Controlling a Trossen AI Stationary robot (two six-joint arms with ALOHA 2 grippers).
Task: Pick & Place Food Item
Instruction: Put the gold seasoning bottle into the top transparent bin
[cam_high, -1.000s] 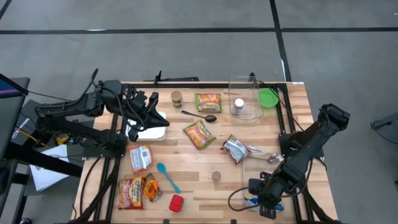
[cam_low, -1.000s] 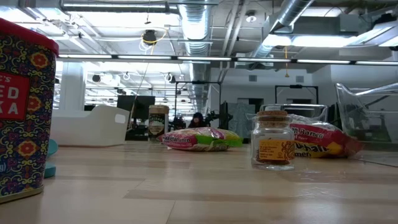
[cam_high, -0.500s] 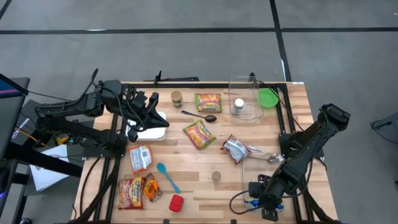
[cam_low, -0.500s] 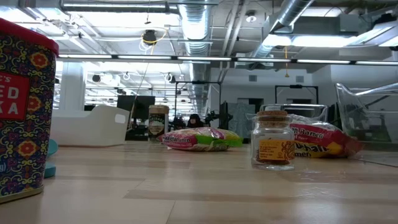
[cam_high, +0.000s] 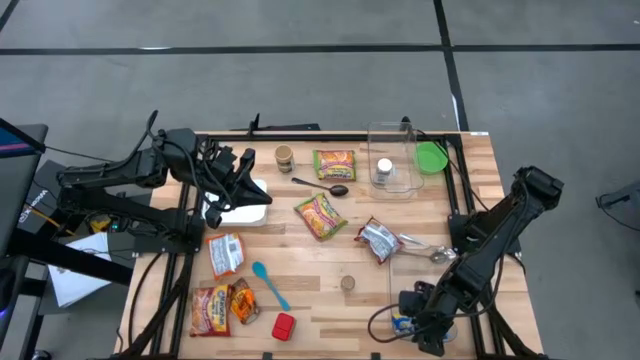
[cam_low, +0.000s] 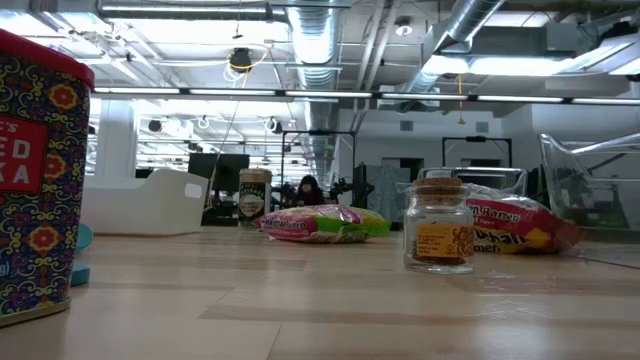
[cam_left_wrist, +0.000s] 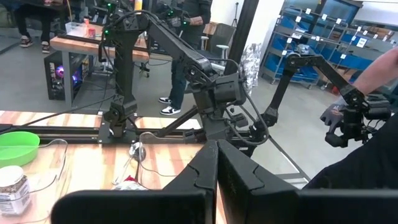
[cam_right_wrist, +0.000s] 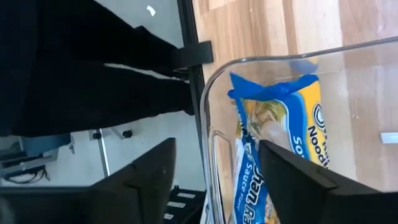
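A blue and yellow noodle packet (cam_right_wrist: 280, 124) stands tilted inside a clear container (cam_right_wrist: 208, 93) at the table's near right corner, leaning by the container's wall. My right gripper (cam_right_wrist: 216, 152) is open above it, its fingers slanting down above the container, one outside its wall and the other over the packet. From above, the packet (cam_high: 403, 322) shows just left of that gripper (cam_high: 428, 336). My left gripper (cam_left_wrist: 217, 168) is shut and empty, raised over the white bin (cam_high: 240, 210) at the far left.
A second clear box (cam_high: 392, 160) holding a jar stands at the back beside a green bowl (cam_high: 432, 157). Noodle packets (cam_high: 320, 215), a silver pouch (cam_high: 378, 240), tongs (cam_high: 425, 248), spoons, a corked jar (cam_low: 440, 235) and a red tin (cam_high: 284, 326) lie scattered mid-table.
My right gripper has stayed over the clear container at the near right corner and has opened its fingers, letting go of the noodle packet, which now rests inside the container.
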